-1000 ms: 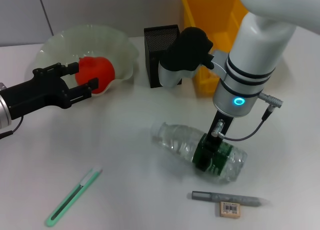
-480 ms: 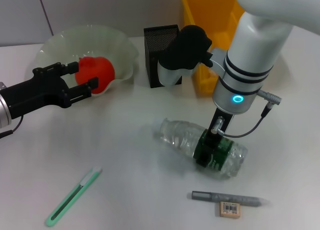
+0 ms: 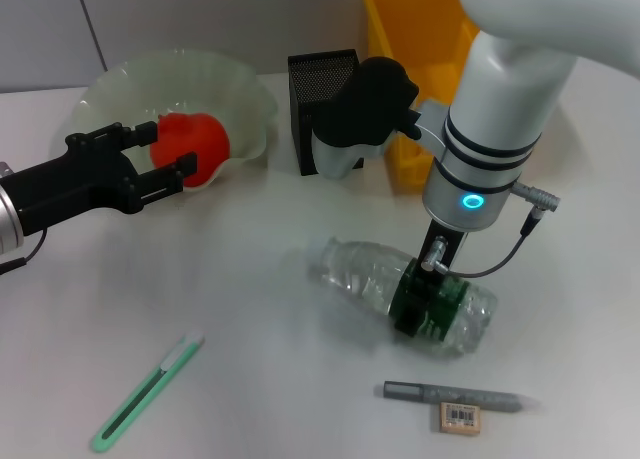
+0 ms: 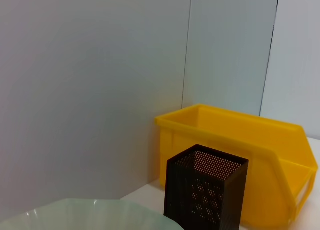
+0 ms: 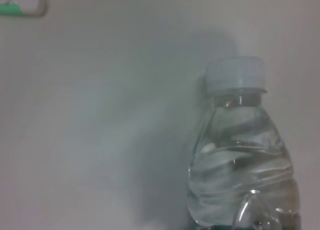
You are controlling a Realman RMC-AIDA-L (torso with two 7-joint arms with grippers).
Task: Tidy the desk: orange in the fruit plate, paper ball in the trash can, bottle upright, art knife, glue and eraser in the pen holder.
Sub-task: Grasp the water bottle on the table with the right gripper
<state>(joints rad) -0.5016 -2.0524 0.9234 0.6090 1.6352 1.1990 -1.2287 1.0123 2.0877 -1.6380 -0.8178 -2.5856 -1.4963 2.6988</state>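
The left gripper (image 3: 165, 164) hung with its fingers apart just beside the orange (image 3: 192, 146), which sat in the fruit plate (image 3: 245, 104). The bottle (image 3: 405, 294) lay on its side on the table (image 3: 270, 379). The right gripper (image 3: 425, 304) was pressed around its green label. To stand it well, it should squeeze firmly and tip slowly.

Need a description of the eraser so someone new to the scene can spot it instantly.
Start at the clear water bottle lying on its side under the right gripper, then come toward the near edge of the white desk. A grey pen-shaped stick lies there, and the eraser sits right against its near side. It is the only small tan block, with a barcode label on top.
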